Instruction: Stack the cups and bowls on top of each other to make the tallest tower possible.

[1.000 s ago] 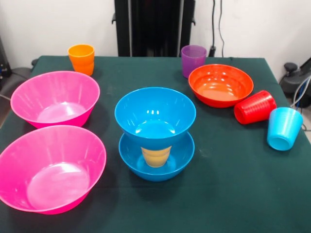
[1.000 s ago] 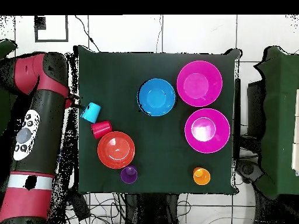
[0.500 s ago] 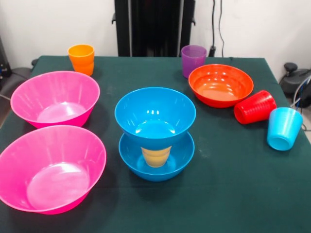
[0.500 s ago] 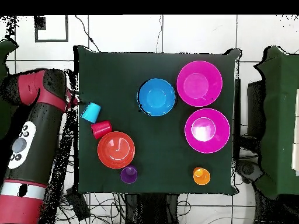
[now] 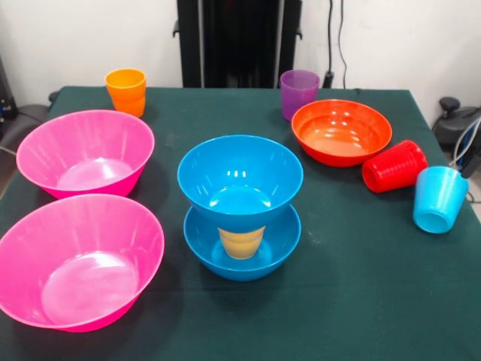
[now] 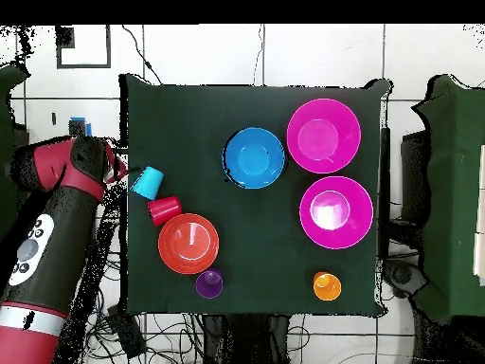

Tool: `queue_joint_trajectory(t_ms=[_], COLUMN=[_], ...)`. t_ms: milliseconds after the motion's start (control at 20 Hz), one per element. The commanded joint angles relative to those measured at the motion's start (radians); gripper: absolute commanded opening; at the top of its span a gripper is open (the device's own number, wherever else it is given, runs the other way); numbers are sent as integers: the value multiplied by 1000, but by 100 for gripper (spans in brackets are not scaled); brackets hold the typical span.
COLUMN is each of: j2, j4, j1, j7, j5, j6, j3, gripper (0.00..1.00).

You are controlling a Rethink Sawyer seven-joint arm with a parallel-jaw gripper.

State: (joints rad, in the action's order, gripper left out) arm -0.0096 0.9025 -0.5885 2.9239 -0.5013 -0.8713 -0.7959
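The tower stands mid-table: a blue bowl [image 5: 240, 177] rests on a yellow cup [image 5: 241, 242] that sits in a second blue bowl [image 5: 225, 263]; from above only the top blue bowl [image 6: 254, 157] shows. Two pink bowls [image 5: 84, 154] [image 5: 75, 259] sit upright and empty beside it. The orange-red bowl [image 5: 341, 131] is next to a red cup [image 5: 394, 166] and a light blue cup [image 5: 438, 198], both lying on their sides. A purple cup [image 5: 299, 94] and an orange cup [image 5: 126, 92] stand upright at the far edge. The gripper shows in the overhead view.
The red and black arm [image 6: 57, 227] lies beyond the table's left edge in the overhead view, close to the light blue cup [image 6: 147, 182] and red cup [image 6: 165, 209]. Green cloth [image 6: 256, 265] covers the table. Cables hang round the edges.
In the overhead view the arm has swung down the picture along the table's left side. No cup or bowl has moved.
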Motion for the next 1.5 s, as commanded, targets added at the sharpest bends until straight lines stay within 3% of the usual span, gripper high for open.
queue_joint_trajectory(t_ms=[50, 450, 1000, 1500], j2=[43, 27, -10, 12], j4=[109, 121, 182, 182], j1=[-5, 6, 77, 96], j7=[249, 213, 118, 118], j5=[-19, -13, -92, -84], j6=[27, 0, -105, -88], j3=[100, 127, 325, 364], gripper=[100, 100, 100, 100])
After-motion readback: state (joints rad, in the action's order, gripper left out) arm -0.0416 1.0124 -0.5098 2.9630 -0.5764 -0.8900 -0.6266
